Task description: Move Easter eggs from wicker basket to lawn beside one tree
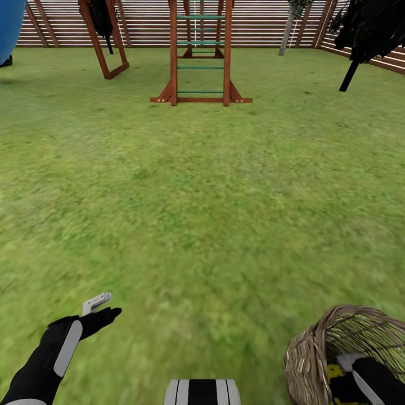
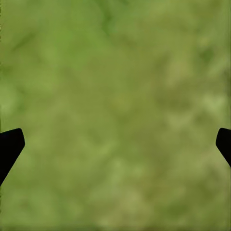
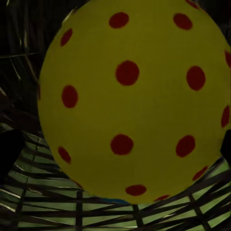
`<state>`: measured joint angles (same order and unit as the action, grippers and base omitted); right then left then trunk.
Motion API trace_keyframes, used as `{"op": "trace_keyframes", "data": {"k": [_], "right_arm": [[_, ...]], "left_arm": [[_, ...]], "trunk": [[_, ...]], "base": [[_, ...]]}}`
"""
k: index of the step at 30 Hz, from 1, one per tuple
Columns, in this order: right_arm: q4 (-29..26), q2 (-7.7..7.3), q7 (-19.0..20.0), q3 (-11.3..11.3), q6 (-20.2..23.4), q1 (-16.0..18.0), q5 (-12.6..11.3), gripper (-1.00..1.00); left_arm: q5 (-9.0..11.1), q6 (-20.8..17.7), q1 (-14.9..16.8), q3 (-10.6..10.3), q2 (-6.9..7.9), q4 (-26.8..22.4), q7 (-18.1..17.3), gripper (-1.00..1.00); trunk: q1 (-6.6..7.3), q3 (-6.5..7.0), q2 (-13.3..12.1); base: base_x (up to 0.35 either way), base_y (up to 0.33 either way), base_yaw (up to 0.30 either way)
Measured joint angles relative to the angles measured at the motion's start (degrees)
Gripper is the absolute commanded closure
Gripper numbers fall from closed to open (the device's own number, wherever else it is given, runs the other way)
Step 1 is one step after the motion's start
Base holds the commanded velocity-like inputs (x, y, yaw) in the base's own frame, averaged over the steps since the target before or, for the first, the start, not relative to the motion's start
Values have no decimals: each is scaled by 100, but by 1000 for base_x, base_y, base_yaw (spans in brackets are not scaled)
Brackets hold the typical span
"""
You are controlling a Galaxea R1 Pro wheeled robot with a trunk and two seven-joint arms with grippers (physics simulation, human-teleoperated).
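Note:
The wicker basket [image 1: 315, 354] stands on the lawn [image 1: 202, 214] at the lower right of the head view. My right arm reaches down into it, and a bit of a yellow Easter egg [image 1: 336, 372] shows beside the wrist. In the right wrist view a yellow egg [image 3: 130, 96] with red dots sits very close, against the woven wall [image 3: 96, 211]. My right gripper [image 3: 118, 149] is open, with dark fingertips [image 3: 9, 156] at either side of the egg. Low over the grass at the lower left, my left gripper [image 1: 104, 309] hangs open and holds nothing.
A wooden ladder frame [image 1: 201, 56] stands far ahead before the slatted fence [image 1: 264, 22]. A blue slide [image 1: 11, 28] is at the far left. A pale trunk [image 1: 288, 31] and a black-leaved tree [image 1: 365, 28] stand at the far right. Wide grass lies between.

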<state>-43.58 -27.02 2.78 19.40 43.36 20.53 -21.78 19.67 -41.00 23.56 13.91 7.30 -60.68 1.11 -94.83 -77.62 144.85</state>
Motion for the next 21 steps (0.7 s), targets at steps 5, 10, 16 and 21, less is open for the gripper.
{"op": "trace_keyframes", "data": {"k": [5, 10, 16, 21], "right_arm": [[-12, -2, 1, -5, -6, 1, 47, 100], [-11, 1, 0, 2, -6, 2, 57, 100], [-10, 2, 0, 3, -6, 2, 56, 100], [-10, 0, 19, 12, -49, 2, 39, 100]], "left_arm": [[-19, 4, -1, 0, 8, 5, 6, -100], [-25, 9, -2, 0, 18, 18, 8, -100], [-46, 1, 0, -7, 15, 20, 6, -100], [-48, 0, -1, -25, -7, 18, 8, -100]], "trunk": [[0, 0, 0], [0, 0, 0], [0, 0, 0], [1, 0, 0]], "base": [[0, 0, 0], [0, 0, 0], [0, 0, 0], [0, 0, 0]]}}
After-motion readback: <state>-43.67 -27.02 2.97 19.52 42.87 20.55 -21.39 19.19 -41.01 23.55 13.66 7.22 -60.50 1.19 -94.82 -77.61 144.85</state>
